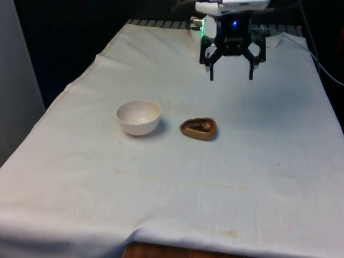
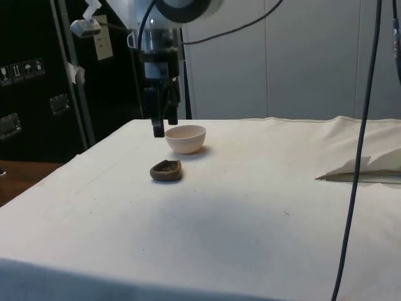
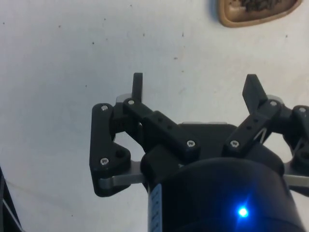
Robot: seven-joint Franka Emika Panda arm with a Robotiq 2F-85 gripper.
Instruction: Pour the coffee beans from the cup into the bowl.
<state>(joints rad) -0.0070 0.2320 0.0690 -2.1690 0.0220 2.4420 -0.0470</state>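
A small brown cup (image 1: 198, 128) holding dark coffee beans stands on the white cloth near the table's middle, also seen in the side view (image 2: 166, 170) and the wrist view (image 3: 256, 10). A white bowl (image 1: 138, 117) sits a short way off on the front view's left of the cup, with a few specks inside; from the side it is the bowl (image 2: 185, 138) beyond the cup. My gripper (image 1: 231, 76) hangs open above the cloth, about level with the cup from front to back and slightly to the front view's right, holding nothing (image 2: 162, 128) (image 3: 195, 88).
The white cloth (image 1: 177, 183) covers the whole table, with its front edge showing wood at the bottom. A fold of cloth (image 2: 366, 169) lies at the side view's right. A dangling black cable (image 2: 363, 125) hangs in the side view's foreground.
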